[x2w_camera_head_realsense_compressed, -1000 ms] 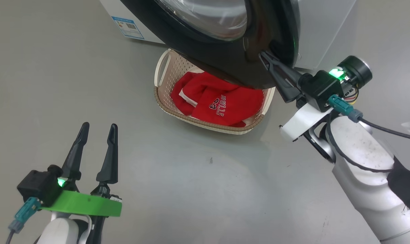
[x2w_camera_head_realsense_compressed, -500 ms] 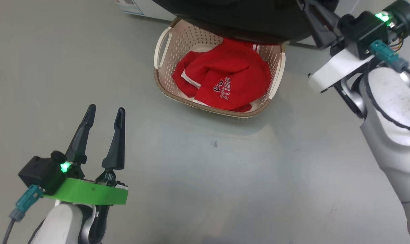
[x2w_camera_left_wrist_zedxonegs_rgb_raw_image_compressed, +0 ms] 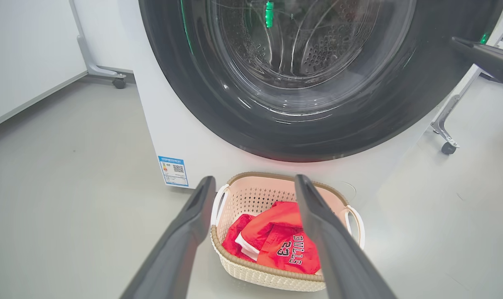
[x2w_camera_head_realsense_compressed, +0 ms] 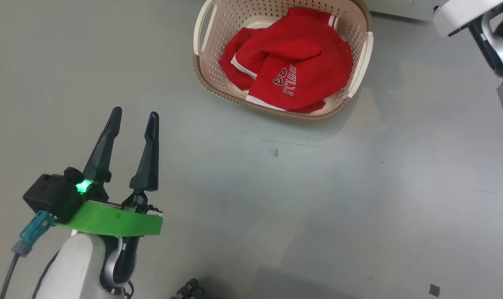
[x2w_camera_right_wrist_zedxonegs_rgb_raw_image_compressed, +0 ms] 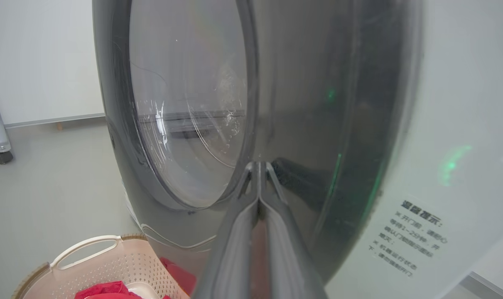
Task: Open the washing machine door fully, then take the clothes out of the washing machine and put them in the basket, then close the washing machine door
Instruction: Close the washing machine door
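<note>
Since the earlier head views the right gripper had pushed the door toward the machine, out past the top edge, while the basket kept its place on the floor. The washing machine [x2w_camera_left_wrist_zedxonegs_rgb_raw_image_compressed: 168, 137] stood behind, and the washing machine door [x2w_camera_left_wrist_zedxonegs_rgb_raw_image_compressed: 218, 104] lay nearly flat against its front; whether it had latched could not be told. The basket [x2w_camera_head_realsense_compressed: 209, 79] sat just before the machine, below the door, with the clothes [x2w_camera_head_realsense_compressed: 293, 62] heaped inside. The right gripper [x2w_camera_right_wrist_zedxonegs_rgb_raw_image_compressed: 258, 166], fingers pressed together, had its tips at the glossy black rim near its inner edge, beside the glass. The left gripper [x2w_camera_head_realsense_compressed: 134, 112] hovered over bare floor, fingers spread and holding nothing. The likeliest failure was the tips skating off that curved, slick rim, leaving the door unlatched and free to swing back over the basket.
</note>
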Robot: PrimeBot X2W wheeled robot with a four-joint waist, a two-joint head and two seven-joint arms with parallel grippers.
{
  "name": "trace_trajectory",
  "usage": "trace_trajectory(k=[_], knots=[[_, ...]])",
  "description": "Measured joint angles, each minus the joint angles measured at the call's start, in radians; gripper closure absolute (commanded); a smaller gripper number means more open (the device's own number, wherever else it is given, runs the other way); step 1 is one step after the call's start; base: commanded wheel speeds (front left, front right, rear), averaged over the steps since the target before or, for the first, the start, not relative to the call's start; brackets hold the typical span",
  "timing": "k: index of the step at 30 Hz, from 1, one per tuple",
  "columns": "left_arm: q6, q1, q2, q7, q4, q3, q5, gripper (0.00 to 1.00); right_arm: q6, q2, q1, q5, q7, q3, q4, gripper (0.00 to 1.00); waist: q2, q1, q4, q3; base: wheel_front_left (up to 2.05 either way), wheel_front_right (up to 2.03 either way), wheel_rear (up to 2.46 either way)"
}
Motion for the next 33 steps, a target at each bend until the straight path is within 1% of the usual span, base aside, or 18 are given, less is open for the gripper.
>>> trace_trajectory(k=[8, 16, 19, 26, 32, 33], knots=[[0.000, -0.033, -0.004, 0.000, 0.003, -0.005, 0.000, 0.00, 0.000, -0.029, -0.083, -0.007, 0.009, -0.014, 0.044, 1.00, 0.0000, 0.0000, 0.023, 0.038, 0.00, 0.00, 0.00], [0.000, -0.037, -0.016, 0.000, 0.019, -0.013, -0.001, 0.00, 0.003, -0.021, -0.119, -0.018, -0.001, -0.017, 0.081, 1.00, 0.0000, 0.0000, 0.038, 0.050, 0.00, 0.00, 0.00], [0.000, -0.040, -0.018, 0.000, 0.032, -0.017, -0.001, 0.00, 0.003, -0.015, -0.120, -0.017, -0.021, -0.021, 0.111, 1.00, 0.0000, 0.0000, 0.042, 0.043, 0.00, 0.00, 0.00], [0.000, -0.040, -0.017, 0.000, 0.041, 0.008, -0.001, 0.00, 0.000, 0.000, -0.114, -0.014, -0.051, -0.023, 0.163, 1.00, 0.0000, 0.0000, 0.035, 0.018, 0.00, 0.00, 0.00], [0.000, -0.041, -0.015, 0.000, 0.044, 0.012, 0.000, 0.00, -0.003, -0.002, -0.070, -0.012, -0.066, -0.023, 0.194, 1.00, 0.0000, 0.0000, 0.018, -0.015, 0.00, 0.00, 0.00], [0.000, -0.041, -0.014, 0.000, 0.046, 0.012, 0.000, 0.00, -0.008, -0.002, -0.057, -0.012, -0.072, -0.023, 0.199, 1.00, 0.0000, 0.0000, 0.014, -0.022, 0.00, 0.00, 0.00]])
